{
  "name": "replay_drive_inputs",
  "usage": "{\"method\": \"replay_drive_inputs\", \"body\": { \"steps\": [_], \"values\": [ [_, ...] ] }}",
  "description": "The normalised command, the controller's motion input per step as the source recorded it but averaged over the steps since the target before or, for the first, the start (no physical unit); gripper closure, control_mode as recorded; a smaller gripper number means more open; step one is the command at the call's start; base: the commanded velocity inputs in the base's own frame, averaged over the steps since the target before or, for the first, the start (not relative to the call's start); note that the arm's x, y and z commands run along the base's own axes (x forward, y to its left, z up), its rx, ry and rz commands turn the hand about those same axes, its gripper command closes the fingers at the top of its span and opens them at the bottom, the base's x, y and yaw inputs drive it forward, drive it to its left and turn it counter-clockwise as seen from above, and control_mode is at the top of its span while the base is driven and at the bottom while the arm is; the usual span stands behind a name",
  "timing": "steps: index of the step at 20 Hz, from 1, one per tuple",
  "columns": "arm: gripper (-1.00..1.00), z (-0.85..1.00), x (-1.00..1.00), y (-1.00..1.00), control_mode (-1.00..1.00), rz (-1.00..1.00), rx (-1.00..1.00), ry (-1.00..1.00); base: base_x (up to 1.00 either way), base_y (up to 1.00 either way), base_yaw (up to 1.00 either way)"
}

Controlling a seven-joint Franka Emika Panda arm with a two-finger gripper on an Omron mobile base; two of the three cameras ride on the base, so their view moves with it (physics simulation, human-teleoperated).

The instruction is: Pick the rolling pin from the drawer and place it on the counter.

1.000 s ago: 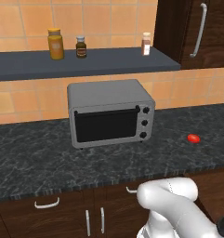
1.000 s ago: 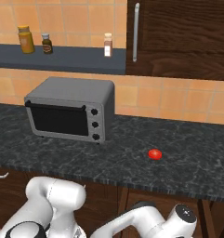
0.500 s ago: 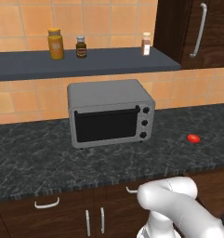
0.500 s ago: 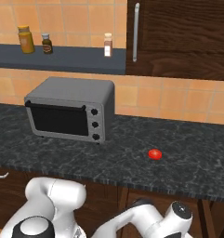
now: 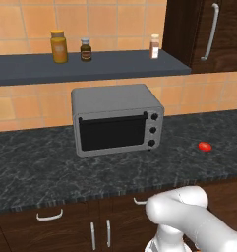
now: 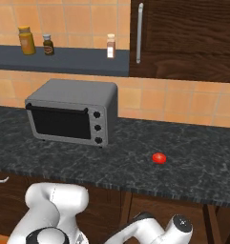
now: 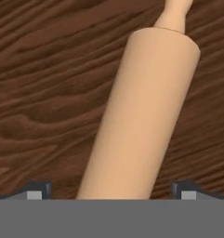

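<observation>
Arm shifted slightly; 1 rolling pin [image 7: 141, 116], 3 jars [image 5: 59, 46]

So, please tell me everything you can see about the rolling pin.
The rolling pin looks like smooth, pale tan wood: a thick round barrel that narrows to a slim handle at the far end. In the hand view it lies on a dark brown wood-grain surface, running away from the camera and slanting right. Its near part sits between the two finger tips; they do not touch it.

My desk [image 5: 36, 167] has open stone in front of the toaster oven [image 5: 116, 119] and to its left; a small red thing [image 5: 204, 146] sits alone toward the right, bare surface all round it.
</observation>
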Motion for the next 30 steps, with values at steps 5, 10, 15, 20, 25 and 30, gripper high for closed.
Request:
{"method": "replay_drive_inputs", "body": {
  "steps": [5,10,15,20,25,30],
  "values": [
    [1.00,-0.16,0.00,0.00,-1.00,0.00,0.00,-0.01,0.00,0.00,0.00],
    [1.00,0.03,0.00,-0.06,-1.00,0.00,0.00,-0.07,0.00,0.00,0.00],
    [1.00,0.95,-0.28,-0.15,-1.00,0.00,0.00,-0.16,0.00,0.00,0.00],
    [1.00,1.00,-0.59,0.05,-1.00,-0.02,0.00,-0.05,0.00,0.00,0.00],
    [1.00,1.00,0.22,0.36,-1.00,0.03,0.00,-0.12,0.00,0.00,0.00],
    [1.00,0.83,0.95,0.44,-1.00,0.08,0.00,-0.02,0.00,0.00,0.00]
  ]
}}
